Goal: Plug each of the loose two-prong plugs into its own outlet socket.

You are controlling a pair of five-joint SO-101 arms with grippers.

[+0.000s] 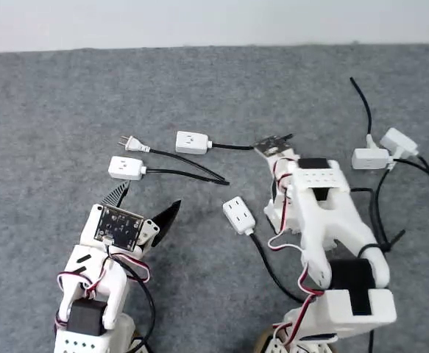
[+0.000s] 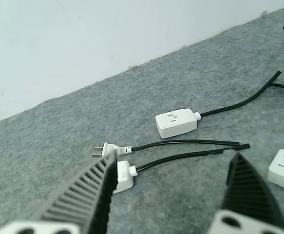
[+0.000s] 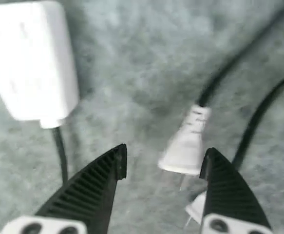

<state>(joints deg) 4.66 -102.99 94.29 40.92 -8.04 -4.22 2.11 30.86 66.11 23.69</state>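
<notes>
**Both grippers open, no plug held**

L gripper (image 1: 151, 195) spread wide, empty, just short of two-prong plug (image 1: 132, 144) & socket (image 1: 126, 168), prob. lining up. R gripper (image 3: 165, 152) open astride second plug (image 3: 186, 145) on carpet (image 1: 45, 110), not pinching it.

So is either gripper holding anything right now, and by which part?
Nothing is held. The left gripper is open and empty; the right gripper is open around a plug on the carpet.
</notes>
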